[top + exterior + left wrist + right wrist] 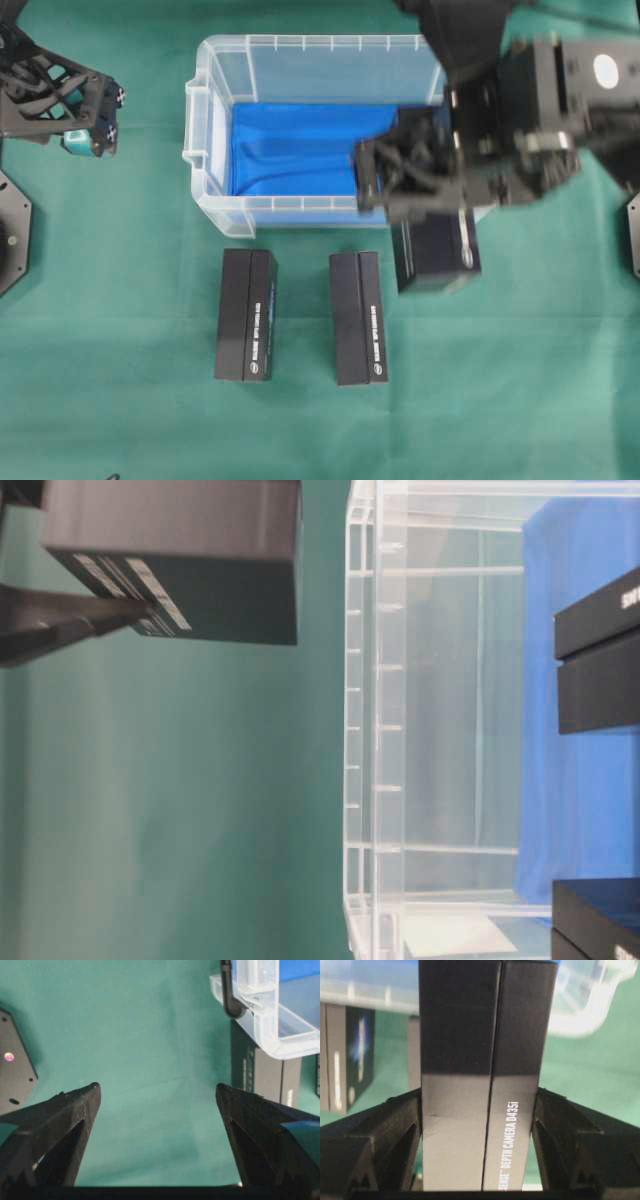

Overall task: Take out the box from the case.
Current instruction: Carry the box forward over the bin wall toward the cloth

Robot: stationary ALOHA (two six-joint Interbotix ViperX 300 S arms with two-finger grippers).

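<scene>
Overhead: box (437, 252) held just outside case (215, 130) rim.

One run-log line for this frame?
left gripper: open, idle | right gripper: holding black box clear of case | two boxes on cloth

The case (215, 75) is clear, glossy plastic with ribbed walls, and a blue cloth (300, 150) lies creased on its floor. Under everything, the green table cover (120, 300) looks like soft matt fabric. The held box (487, 1075) is smooth matt black card with white print, catching a dull sheen. The right gripper (479, 1145) fingers are black plastic, slightly grainy; the left gripper (157, 1105) looks the same.
</scene>
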